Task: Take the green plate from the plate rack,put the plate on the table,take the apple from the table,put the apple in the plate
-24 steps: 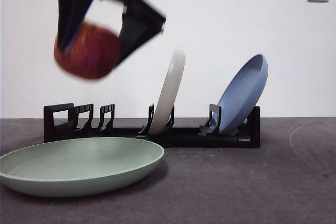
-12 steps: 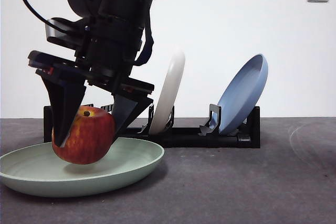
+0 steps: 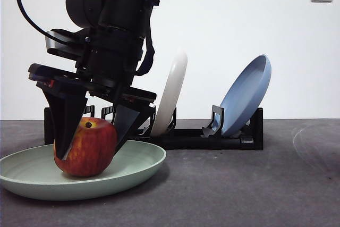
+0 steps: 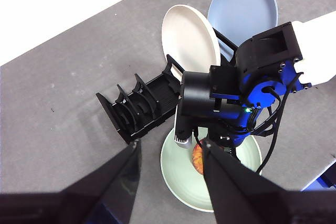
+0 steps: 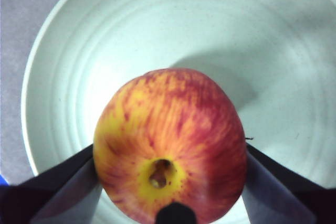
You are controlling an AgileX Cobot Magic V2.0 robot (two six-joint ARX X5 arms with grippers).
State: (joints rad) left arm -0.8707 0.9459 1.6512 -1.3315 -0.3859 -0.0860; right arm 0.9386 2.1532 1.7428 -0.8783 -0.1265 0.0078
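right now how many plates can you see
3. The pale sage green round plate lies flat on the table, holding the apple. The cream-white plate and the blue plate stand tilted in the black slotted rack behind it.

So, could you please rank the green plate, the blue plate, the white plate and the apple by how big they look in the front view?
1. Green plate, widest, though nearest the camera.
2. Blue plate and white plate: similar height, both seen partly edge-on, so unranked.
3. Apple, smallest, gripped by the right gripper.
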